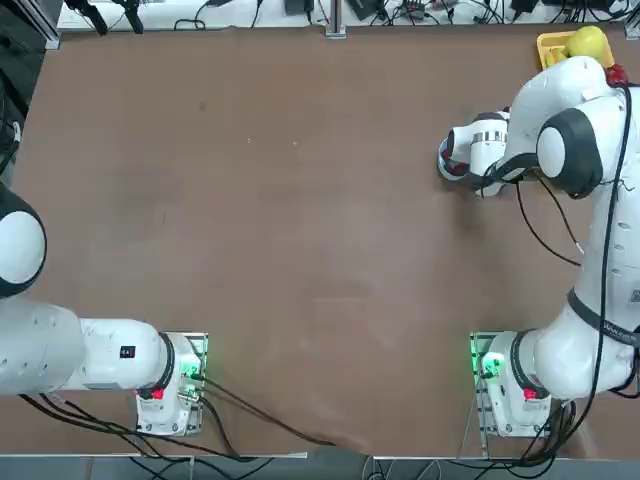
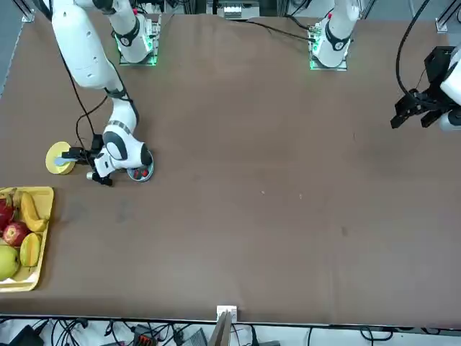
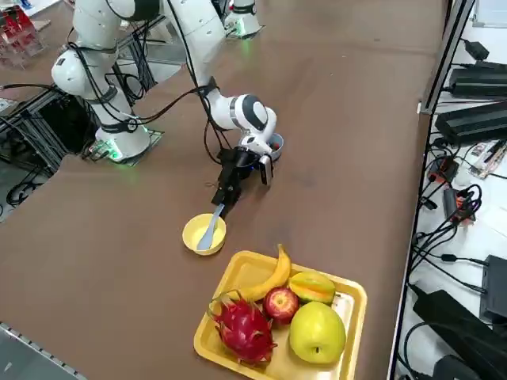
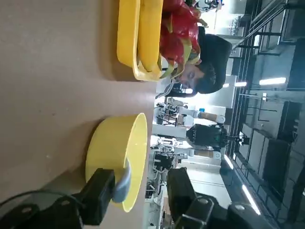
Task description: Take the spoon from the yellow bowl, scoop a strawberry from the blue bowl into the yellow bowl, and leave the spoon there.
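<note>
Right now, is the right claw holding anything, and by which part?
Nothing held yet: the right claw is open around the handle end of the pale plastic spoon, which rests in the small yellow bowl.

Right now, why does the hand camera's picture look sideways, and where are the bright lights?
Right wrist view: the table stands like a wall because the camera is rolled over with the right gripper, open beside the yellow bowl with the spoon between its fingers; strip lights glare in the room beyond. Right side view: a green lamp glows at the arm's base.
</note>
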`<state>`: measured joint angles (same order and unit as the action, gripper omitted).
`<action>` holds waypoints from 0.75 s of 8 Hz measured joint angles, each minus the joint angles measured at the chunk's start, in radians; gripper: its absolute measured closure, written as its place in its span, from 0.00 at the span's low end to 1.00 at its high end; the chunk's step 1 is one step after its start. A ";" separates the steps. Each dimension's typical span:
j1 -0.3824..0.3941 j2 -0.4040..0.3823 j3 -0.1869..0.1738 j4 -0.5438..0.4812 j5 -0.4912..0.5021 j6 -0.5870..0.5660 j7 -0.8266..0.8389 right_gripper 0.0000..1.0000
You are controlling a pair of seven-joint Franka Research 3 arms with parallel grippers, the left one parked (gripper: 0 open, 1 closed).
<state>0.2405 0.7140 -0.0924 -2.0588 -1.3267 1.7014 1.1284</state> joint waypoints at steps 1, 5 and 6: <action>-0.003 0.000 0.000 0.002 0.000 0.000 0.000 0.33; -0.004 0.001 0.000 0.012 0.000 0.000 0.001 0.43; -0.004 0.001 0.000 0.015 0.000 0.000 0.001 0.46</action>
<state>0.2362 0.7145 -0.0924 -2.0434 -1.3267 1.7018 1.1290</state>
